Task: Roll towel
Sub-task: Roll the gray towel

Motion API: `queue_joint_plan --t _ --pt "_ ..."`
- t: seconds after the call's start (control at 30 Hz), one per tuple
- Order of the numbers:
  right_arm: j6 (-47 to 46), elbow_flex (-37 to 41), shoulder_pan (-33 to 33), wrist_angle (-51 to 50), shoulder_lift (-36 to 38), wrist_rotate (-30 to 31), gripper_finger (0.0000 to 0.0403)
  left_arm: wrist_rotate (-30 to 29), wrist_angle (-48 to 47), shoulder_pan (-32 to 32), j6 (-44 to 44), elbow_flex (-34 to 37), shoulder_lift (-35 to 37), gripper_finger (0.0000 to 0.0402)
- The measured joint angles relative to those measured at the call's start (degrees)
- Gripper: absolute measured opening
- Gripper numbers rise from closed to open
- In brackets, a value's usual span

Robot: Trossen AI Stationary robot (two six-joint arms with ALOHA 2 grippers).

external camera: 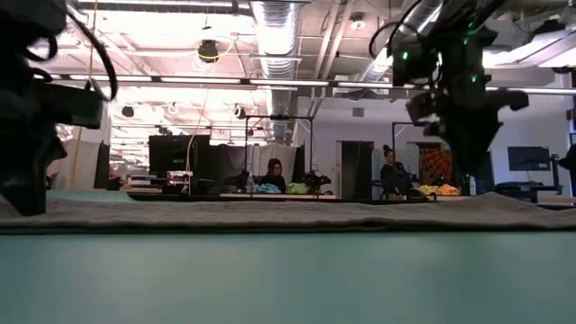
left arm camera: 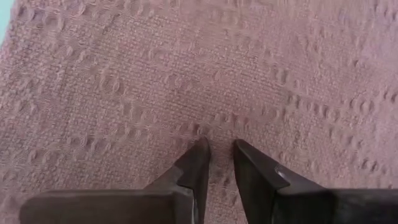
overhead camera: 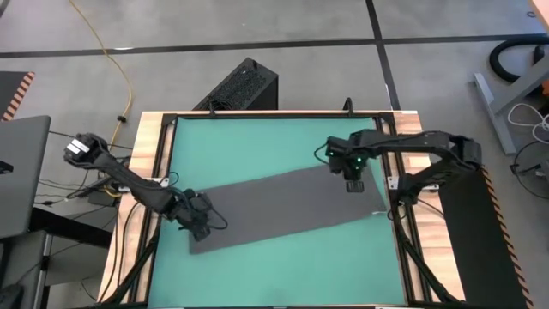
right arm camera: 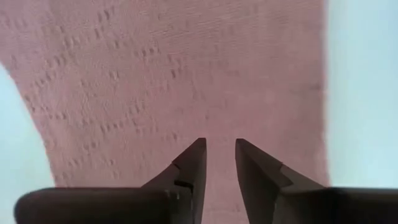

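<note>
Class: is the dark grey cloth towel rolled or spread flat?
Spread flat: the dark grey cloth towel lies as one long strip, no roll visible.

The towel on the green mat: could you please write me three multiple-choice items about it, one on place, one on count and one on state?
1. Where is the left tool in the high view?
A. Over the towel's left end
B. Over bare mat at the far edge
C. Off the table

2. How many towels lie on the mat?
A. One
B. Two
C. Three

3. In what state is the towel?
A. Rolled into a tight cylinder
B. Spread out flat, slanted across the mat
C. Hanging from a tool, clear of the mat

Answers:
1 A, the left tool sits at the towel's left end, while the right tool is at the other end.
2 A, only one dark grey cloth shows.
3 B, the high view shows a flat slanted strip, and the low view shows it lying low on the mat.
</note>
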State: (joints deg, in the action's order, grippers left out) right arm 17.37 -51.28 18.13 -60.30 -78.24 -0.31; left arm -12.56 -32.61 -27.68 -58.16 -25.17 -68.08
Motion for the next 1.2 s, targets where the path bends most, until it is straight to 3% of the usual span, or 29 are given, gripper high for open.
queue_joint_plan --t 0.17,0.4,0.63,0.77,0.87,1.07,1.2 --pt "-1.2 3.5 0.3 4.5 -6.4 0.0 0.0107 -0.8 -8.3 4.0 -0.9 -0.2 -1.3 0.0052" --pt "-11.0 5.0 -1.7 6.2 -13.8 -2.9 0.0107 -5.1 -14.8 11.9 1.9 0.0 -1.2 0.0045" --pt "-23.6 5.2 -10.4 6.1 -17.4 -6.3 0.0107 -9.2 -16.0 21.5 11.6 -0.3 -1.4 0.0044" --pt "-26.2 3.7 -16.5 5.9 -16.6 -9.0 0.0107 -10.4 -17.7 26.0 11.2 -2.3 -0.6 0.0044" --pt "-26.6 1.3 -19.5 6.1 -15.5 -7.6 0.0107 -11.8 -15.5 27.6 6.9 -4.7 0.6 0.0044" --pt "-24.8 -5.5 -21.7 2.1 -10.9 3.6 0.0107 -15.4 -13.7 28.1 15.8 -12.8 1.4 0.0044" --pt "-25.3 -7.1 -21.6 1.6 -5.4 5.8 0.0107 -14.2 -12.6 28.1 20.1 -16.9 1.3 0.0044"
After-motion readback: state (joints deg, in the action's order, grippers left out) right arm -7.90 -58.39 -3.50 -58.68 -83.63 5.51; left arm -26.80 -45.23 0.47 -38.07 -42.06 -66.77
